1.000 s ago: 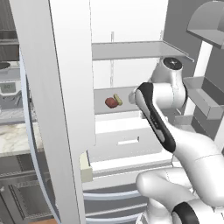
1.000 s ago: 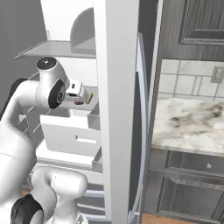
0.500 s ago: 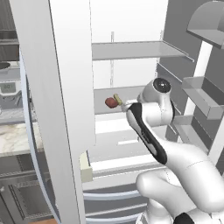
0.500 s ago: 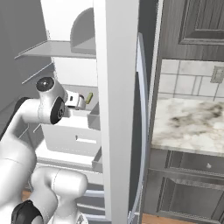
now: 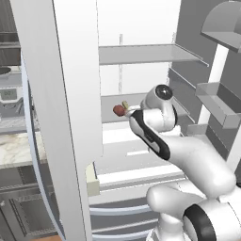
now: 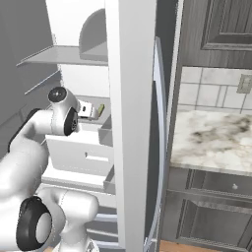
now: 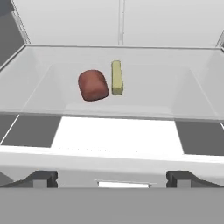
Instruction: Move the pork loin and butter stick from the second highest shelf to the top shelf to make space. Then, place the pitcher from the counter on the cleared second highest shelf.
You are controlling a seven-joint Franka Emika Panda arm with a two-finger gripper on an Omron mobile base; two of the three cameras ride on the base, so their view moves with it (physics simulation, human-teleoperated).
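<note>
The pork loin [image 7: 92,85], a reddish-brown lump, lies on the second highest shelf [image 7: 144,98] with the pale yellow butter stick [image 7: 116,77] just to its right, almost touching. My gripper [image 7: 112,179] is open, its fingertips [image 7: 41,178] set wide apart, in front of the shelf's edge and a short way from both items. From the left base the pork loin [image 5: 118,110] and butter stick [image 5: 125,104] sit just past my hand [image 5: 132,112]. The top shelf [image 5: 141,52] above is bare. The pitcher is out of view. The marble counter [image 6: 211,138] lies right of the fridge.
A white drawer [image 5: 136,150] sits below the shelves. Door bins [image 5: 219,101] hang on the right door. The open left door [image 5: 70,94] stands close beside my arm, and another door panel [image 6: 130,123] blocks much of the right base view.
My arm has shifted a little at about the level of the second highest shelf, with the hand now pointing at the meat and butter. Neither item has moved.
</note>
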